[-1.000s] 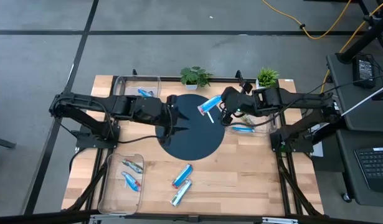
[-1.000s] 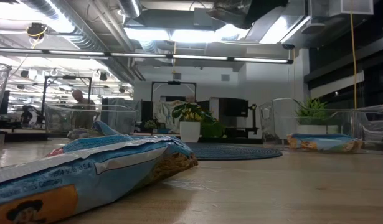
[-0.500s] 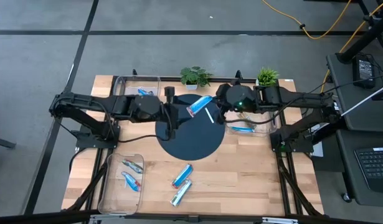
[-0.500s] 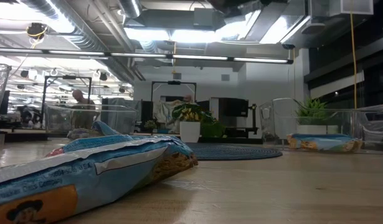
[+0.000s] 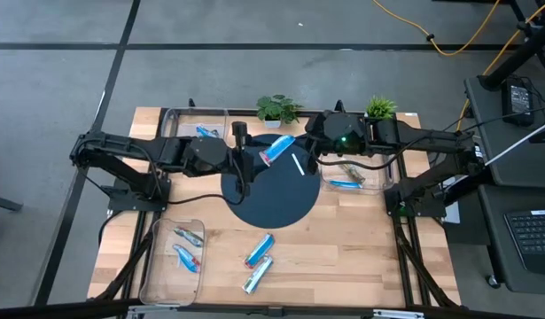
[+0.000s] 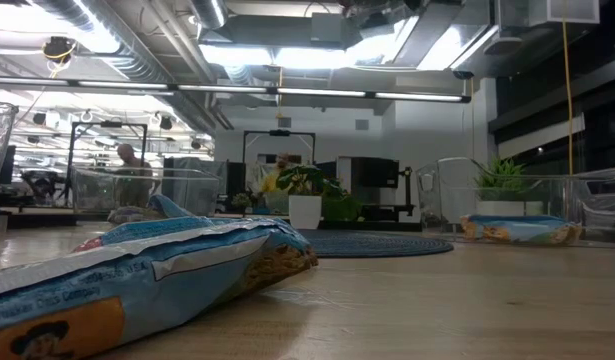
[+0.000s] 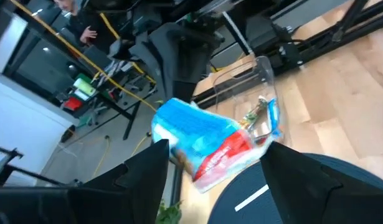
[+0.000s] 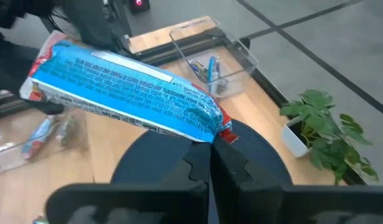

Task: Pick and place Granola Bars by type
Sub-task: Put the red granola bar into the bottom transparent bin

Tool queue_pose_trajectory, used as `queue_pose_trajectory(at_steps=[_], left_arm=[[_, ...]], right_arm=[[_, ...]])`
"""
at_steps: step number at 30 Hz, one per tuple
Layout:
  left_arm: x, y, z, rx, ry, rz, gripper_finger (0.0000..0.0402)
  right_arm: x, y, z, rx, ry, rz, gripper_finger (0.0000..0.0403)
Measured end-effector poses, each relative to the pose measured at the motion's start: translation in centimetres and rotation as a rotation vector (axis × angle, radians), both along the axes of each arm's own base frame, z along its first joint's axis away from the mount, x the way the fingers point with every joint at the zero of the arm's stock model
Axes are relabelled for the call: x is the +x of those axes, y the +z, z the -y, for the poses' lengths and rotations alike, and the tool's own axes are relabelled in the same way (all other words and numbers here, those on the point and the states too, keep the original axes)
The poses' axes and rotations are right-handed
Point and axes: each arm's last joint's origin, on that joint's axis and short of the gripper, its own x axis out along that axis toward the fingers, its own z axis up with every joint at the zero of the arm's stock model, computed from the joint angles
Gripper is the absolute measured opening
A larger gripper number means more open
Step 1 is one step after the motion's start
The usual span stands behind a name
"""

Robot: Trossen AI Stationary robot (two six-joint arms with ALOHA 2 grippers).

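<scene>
One blue foil granola bar [image 5: 278,149] with red ends hangs above the dark round mat [image 5: 272,199], and my right gripper [image 5: 309,151] is shut on it. In the right wrist view the bar [image 8: 122,87] juts out beyond that gripper [image 8: 210,158]. My left gripper [image 5: 251,152] is open at the bar's other end. In the left wrist view its two fingers [image 7: 141,177] stand on either side of the bar [image 7: 200,137]; I see no touch. Two more bars [image 5: 259,250] [image 5: 257,273] lie flat on the wood near the front. My right gripper pinches the bar's red crimped end [image 8: 221,132] between its two shut fingers. The fingers come from the table's right, slanting a little downward, in line with the bar. The bar sticks out past the fingertips toward my left gripper, lifted clear of the mat.
A clear bin [image 5: 175,257] at the front left holds two bars. Another bin [image 5: 197,124] at the far left holds two, and a third [image 5: 352,177] at the right holds some. Two potted plants [image 5: 276,108] [image 5: 378,108] stand at the far edge. A white mark [image 5: 299,165] lies on the mat.
My right gripper has carried the bar toward the table's left and a little toward the far edge, tipping up closer to level. The bar stays clear of the mat. My left gripper has moved a little higher and toward the far edge, rolled and tipped up, so its fingers now flank the bar's end.
</scene>
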Motion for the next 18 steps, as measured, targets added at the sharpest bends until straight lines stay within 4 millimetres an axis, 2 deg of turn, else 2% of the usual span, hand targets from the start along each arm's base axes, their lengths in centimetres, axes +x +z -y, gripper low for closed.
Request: queue_pose_trajectory(at_steps=[6, 18], left_arm=[[0.06, 0.31, -0.06, 0.020, 0.019, 0.027, 0.0218], [0.03, 0.32, -0.14, 0.016, 0.055, 0.034, 0.0084]], right_arm=[[0.03, 0.03, -0.02, 0.004, 0.006, 0.004, 0.0007], [0.04, 0.00, -0.12, 0.021, 0.033, 0.003, 0.0007]])
